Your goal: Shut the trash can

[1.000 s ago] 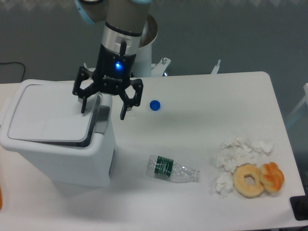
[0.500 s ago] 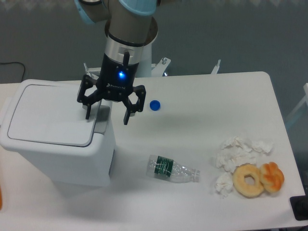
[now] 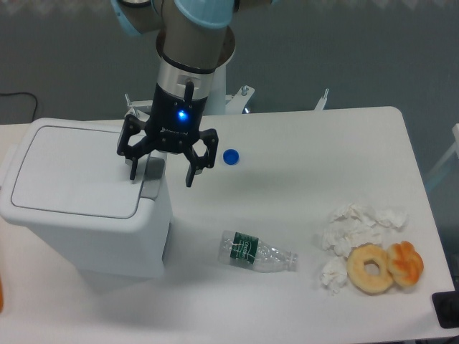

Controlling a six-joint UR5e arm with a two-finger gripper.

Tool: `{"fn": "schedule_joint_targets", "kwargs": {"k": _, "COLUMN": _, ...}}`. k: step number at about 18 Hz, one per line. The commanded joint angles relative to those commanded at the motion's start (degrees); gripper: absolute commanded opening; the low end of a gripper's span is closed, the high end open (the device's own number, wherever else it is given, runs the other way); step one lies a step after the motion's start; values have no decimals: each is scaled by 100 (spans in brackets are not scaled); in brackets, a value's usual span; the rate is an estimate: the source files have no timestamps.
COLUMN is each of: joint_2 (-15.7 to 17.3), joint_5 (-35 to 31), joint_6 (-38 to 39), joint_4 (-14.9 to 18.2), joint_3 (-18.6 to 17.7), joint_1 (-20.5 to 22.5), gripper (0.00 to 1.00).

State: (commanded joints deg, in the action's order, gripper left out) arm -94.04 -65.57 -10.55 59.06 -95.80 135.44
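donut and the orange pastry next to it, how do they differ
The donut is pale tan; the orange pastry is a deeper orange-brown. The donut is a full ring with an open hole in the middle, while the orange pastry looks lumpier and shows no clear hole. The donut looks larger and lies to the left, the orange pastry at its right edge. Both lie flat on the white table, touching each other, beside the crumpled tissues.
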Motion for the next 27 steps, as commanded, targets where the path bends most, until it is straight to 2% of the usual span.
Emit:
{"fn": "schedule_joint_targets", "kwargs": {"k": 16, "joint_2": -9, "joint_5": 0, "joint_6": 44, "joint_4": 9, "joint_3": 35, "joint_1": 0, "gripper": 100}}
{"fn": "schedule_joint_targets", "kwargs": {"k": 21, "joint_2": 0, "joint_5": 53, "joint_6": 62, "joint_4": 35, "joint_3": 377, "joint_1": 44, "gripper": 100}}
{"fn": "schedule_joint_targets", "kwargs": {"k": 24, "joint_2": 9, "joint_5": 26, "joint_6": -44, "joint_4": 9, "joint_3": 500, "joint_1": 403, "gripper": 100}}
{"fn": "schedule_joint_targets", "kwargs": {"k": 27, "joint_2": 0, "joint_5": 26, "joint_6": -657, "joint_4": 44, "joint_3": 571, "joint_1": 851, "gripper": 100}}
